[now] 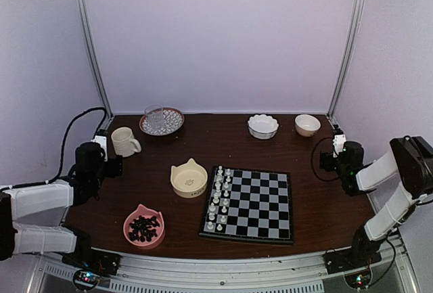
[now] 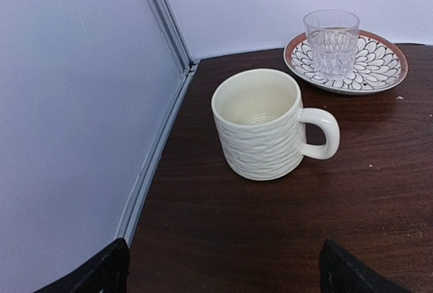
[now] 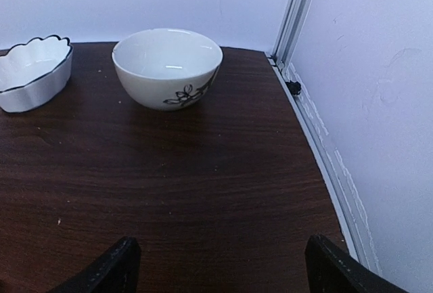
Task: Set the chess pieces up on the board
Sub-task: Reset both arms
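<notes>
Currently both tools are turned away from the work. The left gripper [image 2: 223, 274] is spread wide with nothing held, aimed at a mug [image 2: 260, 127] in the far left corner. The right gripper [image 3: 218, 267] is likewise wide apart and empty, facing a bowl [image 3: 167, 66] at the far right. The white pieces [image 1: 219, 199] are stood in two files along the left edge of the board [image 1: 260, 205], which lies at the near centre-right in the top view. A heap of dark pieces [image 1: 143, 227] lies in the pink bowl [image 1: 127, 225] just left of the board, so the step in hand is judged to be fetching these. The left gripper, being nearer, is best swung over that bowl. A single piece should be taken off the top of the heap, gripped by its stem, carried upright and set on the board's right files. Those squares should be approached from above so that no standing white piece is knocked.
</notes>
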